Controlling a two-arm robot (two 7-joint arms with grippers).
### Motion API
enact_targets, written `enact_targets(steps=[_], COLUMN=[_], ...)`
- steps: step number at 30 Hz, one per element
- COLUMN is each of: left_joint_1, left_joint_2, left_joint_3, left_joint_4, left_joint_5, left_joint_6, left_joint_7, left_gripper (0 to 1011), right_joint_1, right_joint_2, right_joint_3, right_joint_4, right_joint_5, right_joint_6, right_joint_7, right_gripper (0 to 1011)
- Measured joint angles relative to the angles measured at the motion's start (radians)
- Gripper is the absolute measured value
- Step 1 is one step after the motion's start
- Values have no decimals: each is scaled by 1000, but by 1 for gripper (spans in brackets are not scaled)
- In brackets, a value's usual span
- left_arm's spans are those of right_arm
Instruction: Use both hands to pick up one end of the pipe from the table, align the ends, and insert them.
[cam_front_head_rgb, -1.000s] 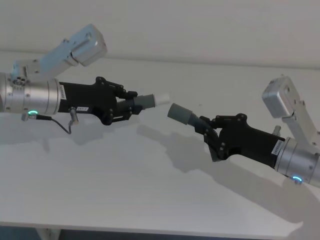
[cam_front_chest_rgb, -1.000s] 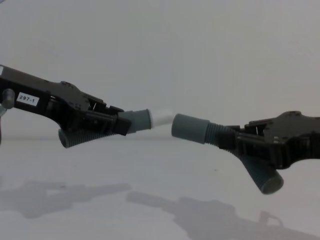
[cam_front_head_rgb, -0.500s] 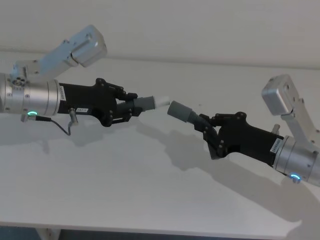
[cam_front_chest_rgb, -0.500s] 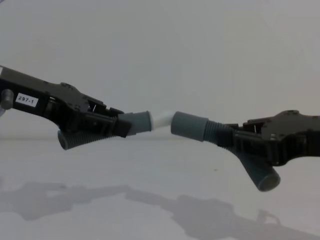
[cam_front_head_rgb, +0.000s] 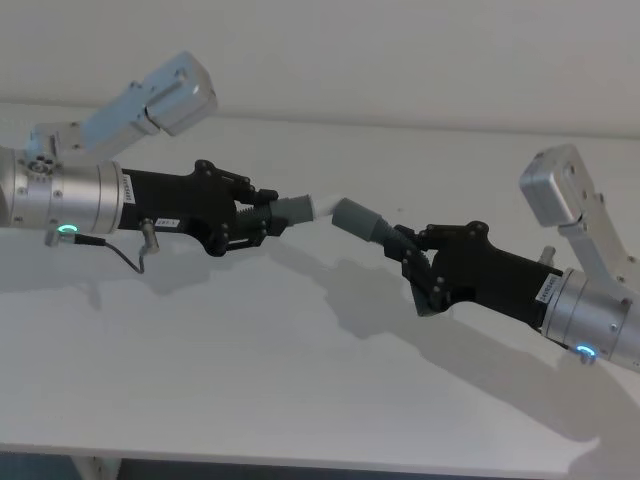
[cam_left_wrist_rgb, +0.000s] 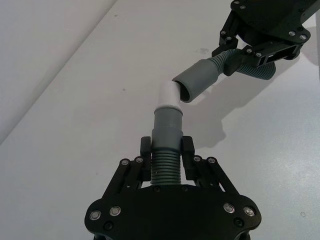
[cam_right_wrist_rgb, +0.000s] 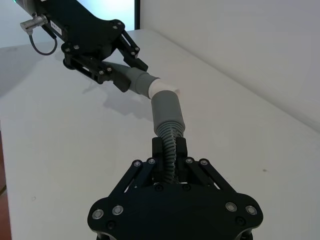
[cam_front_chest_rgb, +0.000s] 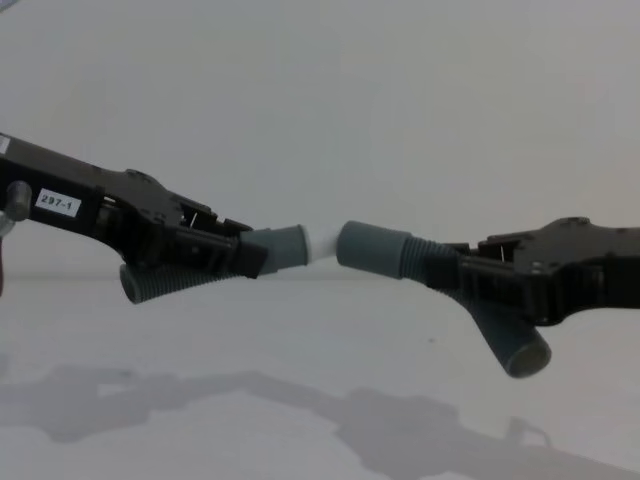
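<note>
White stub (cam_left_wrist_rgb: 169, 93) at collar mouth (cam_left_wrist_rgb: 186, 88) rim

Above the worktop (cam_front_head_rgb: 300, 380), left hand (cam_front_head_rgb: 262, 215) gripped ribbed pipe piece w/ white stub (cam_front_head_rgb: 324, 206). Right hand (cam_front_head_rgb: 405, 258) gripped other piece; its grey collar (cam_front_head_rgb: 352, 216) met the stub tip, just right of it.

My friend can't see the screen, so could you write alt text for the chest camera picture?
Two black grippers hold two ribbed grey pipe pieces end to end above a white table. The left gripper holds the piece with the white stub, whose tip sits at the mouth of the grey collar on the piece in the right gripper.
</note>
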Motion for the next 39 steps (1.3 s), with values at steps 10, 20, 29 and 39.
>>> enact_targets(steps=[10, 20, 29, 39], left_joint_1=[-5, -8, -12, -25], left_joint_2=[-1, 7, 15, 23], left_joint_3=[10, 18, 24, 36], left_joint_4=[3, 3, 2, 8], left_joint_5=[-13, -25, -33, -39], left_joint_6=[2, 2, 2, -1], left_joint_7=[-2, -5, -8, -21], left_gripper=[347, 347, 347, 347], right_joint_1=[12, 30, 45, 61], right_joint_2=[-2, -5, -4, 1], right_joint_3=[-12, -24, -36, -45], right_joint_4=[11, 26, 42, 58], right_joint_5=[9, 16, 23, 31], right_joint_6=[3, 5, 0, -17], right_joint_7=[-3, -5, 0, 12], right_gripper=[145, 145, 145, 145])
